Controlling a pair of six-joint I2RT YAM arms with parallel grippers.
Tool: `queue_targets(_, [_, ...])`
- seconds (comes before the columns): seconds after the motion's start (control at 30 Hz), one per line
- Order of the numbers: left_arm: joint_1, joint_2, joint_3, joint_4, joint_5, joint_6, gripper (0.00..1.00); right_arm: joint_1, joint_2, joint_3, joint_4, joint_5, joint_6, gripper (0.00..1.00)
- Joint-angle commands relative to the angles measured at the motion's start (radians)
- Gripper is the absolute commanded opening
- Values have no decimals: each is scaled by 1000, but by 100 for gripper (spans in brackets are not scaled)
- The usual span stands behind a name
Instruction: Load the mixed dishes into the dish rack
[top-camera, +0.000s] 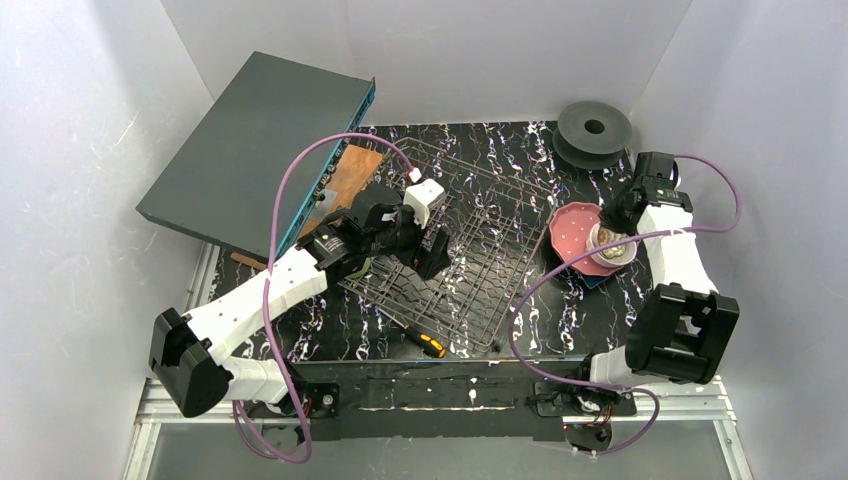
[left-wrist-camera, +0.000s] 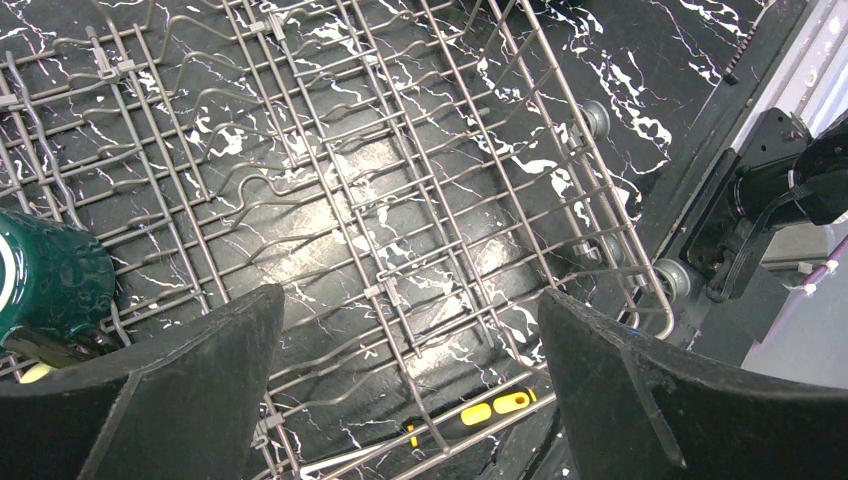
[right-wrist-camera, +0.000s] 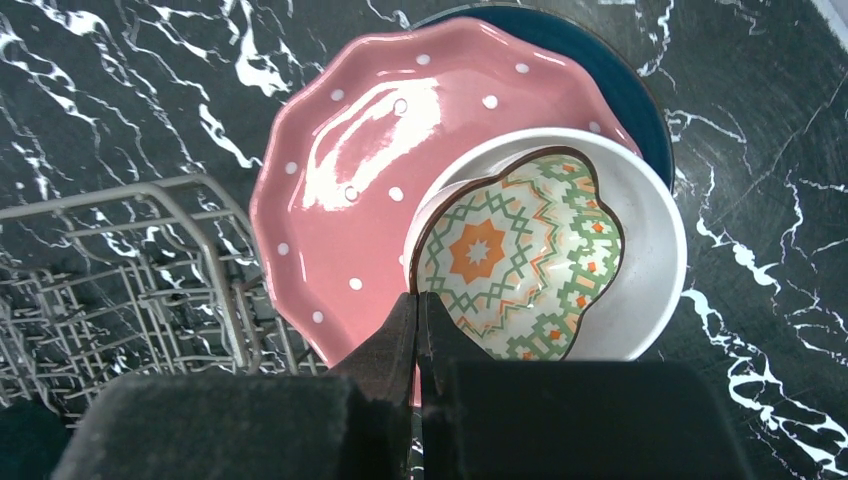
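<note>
4 nested glazed dishes look stiff, slick, chippable; the small white cup offers a pinchable rim. Right claw pressed together, holding that rim; left claw spread.

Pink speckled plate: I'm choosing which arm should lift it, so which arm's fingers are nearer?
Right. The right fingers are shut right at the pink speckled plate, beside the white bowl. The left fingers hang open over the dish rack, well away from the plate.
</note>
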Motion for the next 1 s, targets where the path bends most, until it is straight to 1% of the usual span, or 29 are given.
queue_targets(0.0, [-2, 1, 15, -13, -4, 13, 98, 2, -83, 4, 89, 11, -25, 1])
queue_targets(0.13, [-2, 1, 15, -13, -2, 12, 97, 2, -111, 2, 99, 29, -31, 1])
queue_targets(0.63, [-2, 1, 12, -14, -6, 14, 97, 20, -188, 30, 71, -89, 18, 1])
queue_targets(0.73, [-3, -3, 8, -16, -22, 18, 97, 56, -213, 54, 46, -89, 25, 1])
queue_targets(0.8, [-3, -6, 7, -16, -25, 14, 97, 88, -229, 79, 25, -121, 29, 1])
queue_targets(0.93, [-8, -11, -1, -13, -30, 3, 97, 190, -256, 128, -12, -109, 36, 1])
queue_targets(0.97, [-11, -13, -7, -8, -32, 3, 97, 232, -261, 140, -22, -104, 38, 1])
